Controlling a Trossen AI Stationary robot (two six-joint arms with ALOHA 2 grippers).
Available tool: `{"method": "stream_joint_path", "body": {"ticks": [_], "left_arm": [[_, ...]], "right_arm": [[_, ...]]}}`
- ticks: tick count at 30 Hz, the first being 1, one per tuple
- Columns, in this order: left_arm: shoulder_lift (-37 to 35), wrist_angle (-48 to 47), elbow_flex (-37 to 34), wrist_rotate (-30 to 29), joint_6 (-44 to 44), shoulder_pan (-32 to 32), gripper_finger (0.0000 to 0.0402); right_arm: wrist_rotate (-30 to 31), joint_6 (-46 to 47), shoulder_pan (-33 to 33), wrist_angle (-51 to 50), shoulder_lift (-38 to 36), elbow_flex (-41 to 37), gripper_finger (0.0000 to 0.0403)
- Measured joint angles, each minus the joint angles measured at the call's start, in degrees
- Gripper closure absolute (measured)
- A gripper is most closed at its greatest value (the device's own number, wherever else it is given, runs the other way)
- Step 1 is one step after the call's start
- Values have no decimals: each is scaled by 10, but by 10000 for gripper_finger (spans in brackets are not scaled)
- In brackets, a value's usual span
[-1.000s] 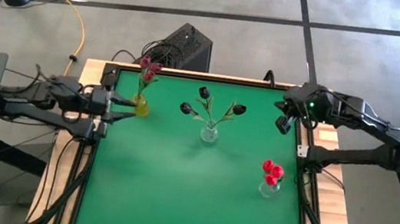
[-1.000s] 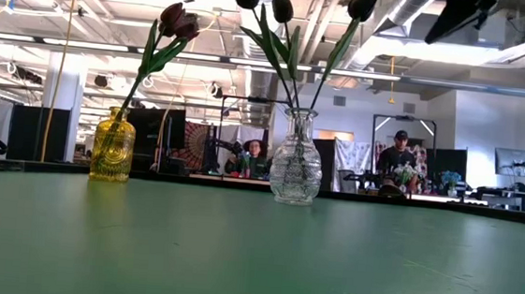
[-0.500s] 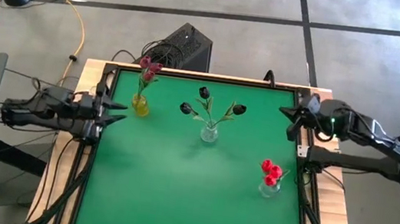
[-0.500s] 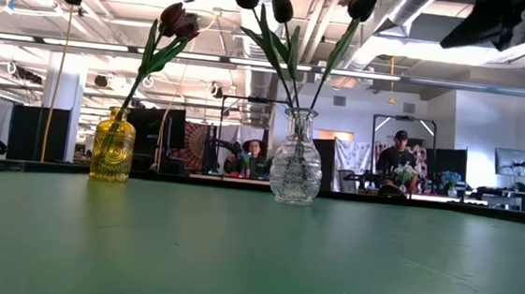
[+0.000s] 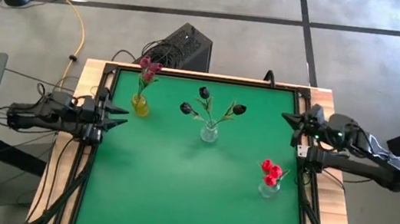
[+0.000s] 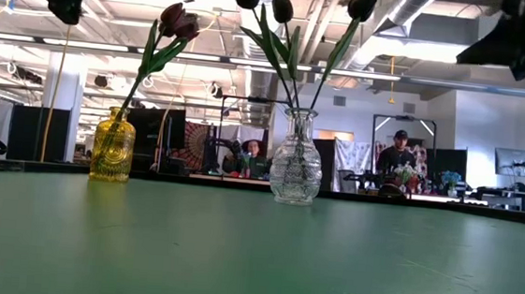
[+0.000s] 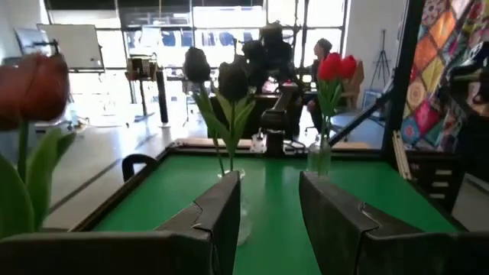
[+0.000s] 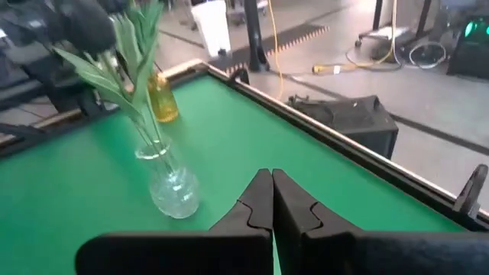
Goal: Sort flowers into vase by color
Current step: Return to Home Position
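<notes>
Three vases stand on the green table (image 5: 174, 194). A yellow vase (image 5: 140, 105) at the far left holds pink-maroon flowers (image 5: 148, 66). The clear middle vase (image 5: 209, 133) holds dark flowers (image 5: 204, 93). A clear vase (image 5: 269, 187) at the right holds red flowers (image 5: 272, 170). My left gripper (image 5: 116, 115) is open at the table's left edge, pointing level across the table, clear of the yellow vase. My right gripper (image 5: 287, 118) is shut and empty at the right edge; its wrist view shows the closed fingertips (image 8: 272, 183).
A black box (image 5: 181, 48) with cables sits beyond the far edge, and a yellow cable (image 5: 81, 27) runs over the floor. A dark frame rail (image 5: 204, 77) borders the table. In the low view people (image 6: 398, 153) sit in the room behind.
Both arms have drawn back and sunk. The left gripper has pulled away from the yellow vase toward the table's left edge. The right gripper has gone toward the right edge and tipped up nearer to level. The vases and flowers have stayed put.
</notes>
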Motion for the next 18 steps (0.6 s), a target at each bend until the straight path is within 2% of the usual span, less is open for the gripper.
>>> {"method": "stream_joint_path", "body": {"ticks": [3, 7, 11, 18], "left_arm": [[2, 13, -24, 0, -2, 0, 278], [2, 82, -62, 1, -5, 0, 278], [2, 131, -87, 1, -2, 0, 278], [2, 134, -100, 18, -17, 0, 278]], "right_arm": [[12, 4, 0, 13, -29, -6, 381], [11, -20, 0, 115, -53, -68, 381], [-30, -44, 0, 221, -55, -134, 381], [-73, -44, 0, 271, -67, -216, 381]]}}
